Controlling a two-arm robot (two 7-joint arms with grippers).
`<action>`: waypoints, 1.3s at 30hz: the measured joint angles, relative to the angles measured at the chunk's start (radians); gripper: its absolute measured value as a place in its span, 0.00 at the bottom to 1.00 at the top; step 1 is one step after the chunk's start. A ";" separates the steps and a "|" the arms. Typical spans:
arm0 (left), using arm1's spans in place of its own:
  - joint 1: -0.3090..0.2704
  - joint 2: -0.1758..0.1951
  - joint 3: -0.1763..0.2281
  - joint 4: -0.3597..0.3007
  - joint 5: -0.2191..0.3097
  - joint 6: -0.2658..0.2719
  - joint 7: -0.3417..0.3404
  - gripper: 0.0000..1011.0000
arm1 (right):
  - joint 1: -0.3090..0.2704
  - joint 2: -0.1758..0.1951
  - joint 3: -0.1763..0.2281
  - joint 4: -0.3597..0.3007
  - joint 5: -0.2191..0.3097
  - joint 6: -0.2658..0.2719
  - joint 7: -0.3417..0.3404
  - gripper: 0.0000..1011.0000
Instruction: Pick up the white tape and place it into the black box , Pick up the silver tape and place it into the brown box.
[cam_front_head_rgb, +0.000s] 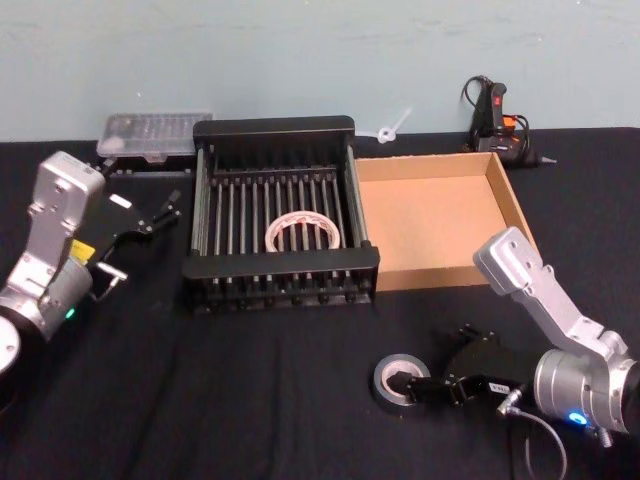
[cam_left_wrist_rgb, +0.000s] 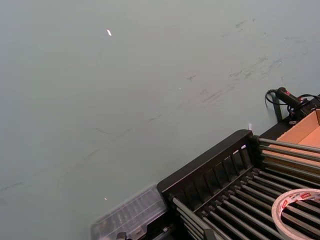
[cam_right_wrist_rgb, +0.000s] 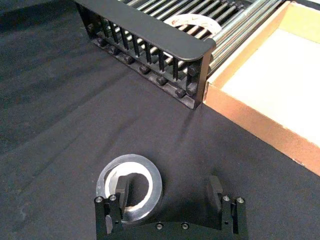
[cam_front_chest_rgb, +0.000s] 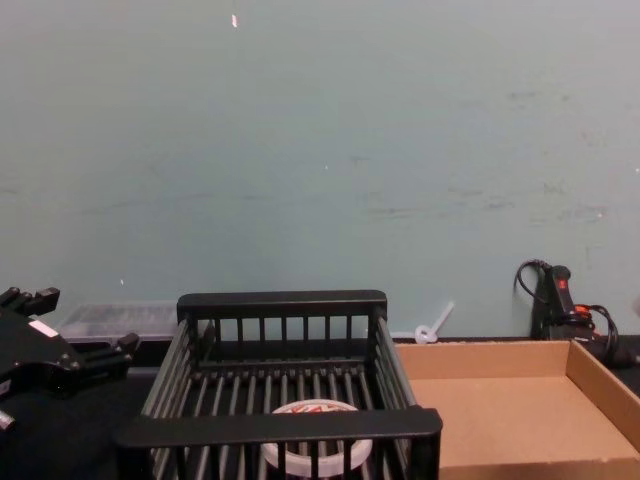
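Note:
The white tape (cam_front_head_rgb: 280, 232) lies flat on the barred floor of the black box (cam_front_head_rgb: 200, 210), also seen in the right wrist view (cam_right_wrist_rgb: 192, 20) and the chest view (cam_front_chest_rgb: 320, 408). The brown box (cam_front_head_rgb: 505, 200) stands against the crate's right side, empty. The silver tape (cam_front_head_rgb: 383, 385) lies on the black cloth in front of the boxes. My right gripper (cam_front_head_rgb: 428, 382) is open at it. In the right wrist view one finger (cam_right_wrist_rgb: 120, 192) stands over the silver tape's (cam_right_wrist_rgb: 150, 175) centre hole and the other finger (cam_right_wrist_rgb: 215, 190) outside the roll. My left gripper (cam_front_head_rgb: 160, 212) hangs open left of the crate.
A clear plastic case (cam_front_head_rgb: 155, 135) sits behind the crate's left corner. A glue gun (cam_front_head_rgb: 495, 120) stands behind the brown box, with a small white piece (cam_front_head_rgb: 390, 128) near it. Black cloth stretches bare to the left and front of the crate.

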 joint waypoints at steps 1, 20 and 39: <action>0.000 0.000 0.000 0.000 0.000 0.000 0.000 0.99 | 0.002 -0.002 -0.001 0.002 -0.002 0.000 0.000 0.99; 0.000 0.000 0.000 0.000 0.000 0.000 0.000 0.99 | 0.010 -0.016 -0.005 0.018 -0.011 0.001 0.004 0.99; 0.000 0.000 0.000 0.000 0.000 0.000 0.000 0.99 | 0.009 -0.014 -0.004 0.016 -0.011 0.001 0.005 0.86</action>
